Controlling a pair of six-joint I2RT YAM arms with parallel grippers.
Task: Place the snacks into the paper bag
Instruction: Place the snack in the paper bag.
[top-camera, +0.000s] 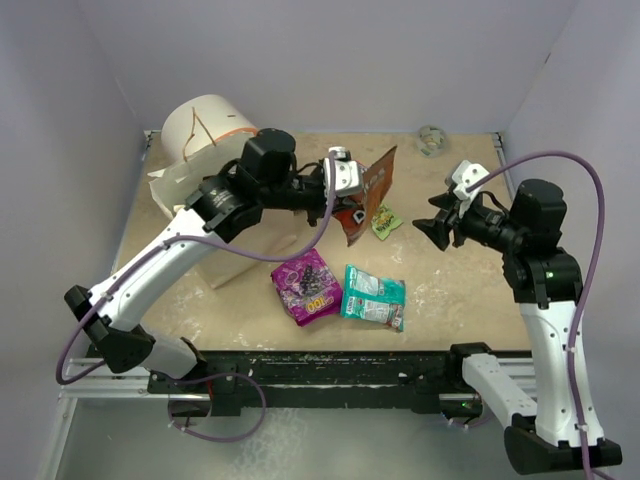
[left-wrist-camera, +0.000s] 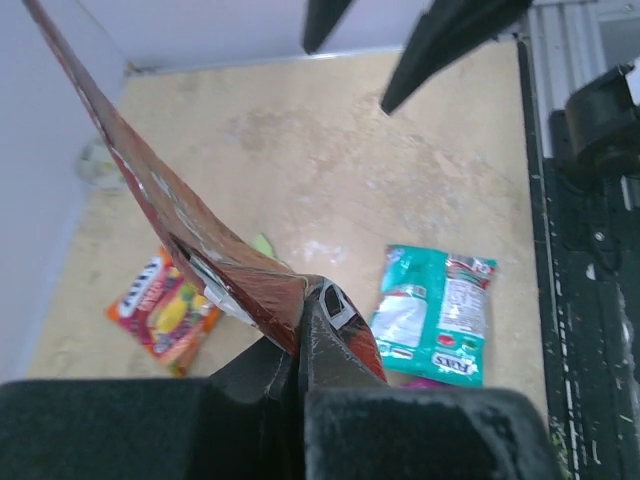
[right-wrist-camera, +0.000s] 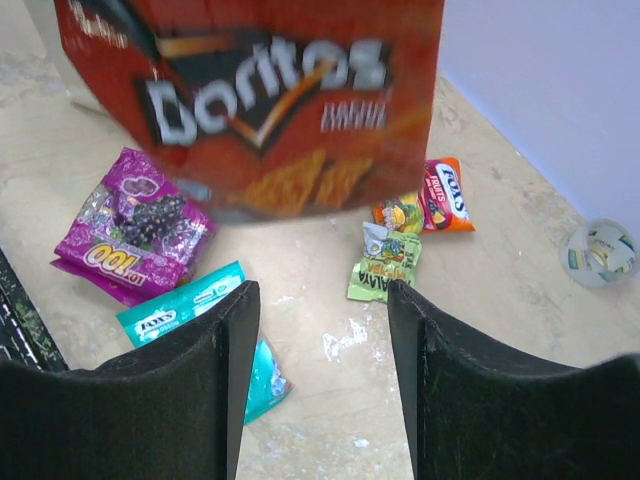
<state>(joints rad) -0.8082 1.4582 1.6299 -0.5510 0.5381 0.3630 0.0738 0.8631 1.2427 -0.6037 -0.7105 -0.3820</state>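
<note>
My left gripper (top-camera: 345, 186) is shut on the bottom edge of a dark brown-red Doritos packet (top-camera: 370, 192) and holds it upright above the table; the pinch shows in the left wrist view (left-wrist-camera: 300, 312). The beige paper bag (top-camera: 226, 262) lies at the left, partly hidden under my left arm. On the table lie a purple packet (top-camera: 306, 285), a teal packet (top-camera: 374, 297) and a tiny green packet (top-camera: 385, 223). An orange-red packet (right-wrist-camera: 442, 194) lies beside the green one (right-wrist-camera: 385, 265). My right gripper (top-camera: 440, 232) is open and empty, facing the Doritos packet (right-wrist-camera: 260, 90).
A white-and-orange cylinder (top-camera: 212, 118) stands at the back left behind the bag. A small clear plastic container (top-camera: 432, 140) sits by the back wall. Walls close in the table on three sides. The black rail (top-camera: 330, 365) runs along the near edge.
</note>
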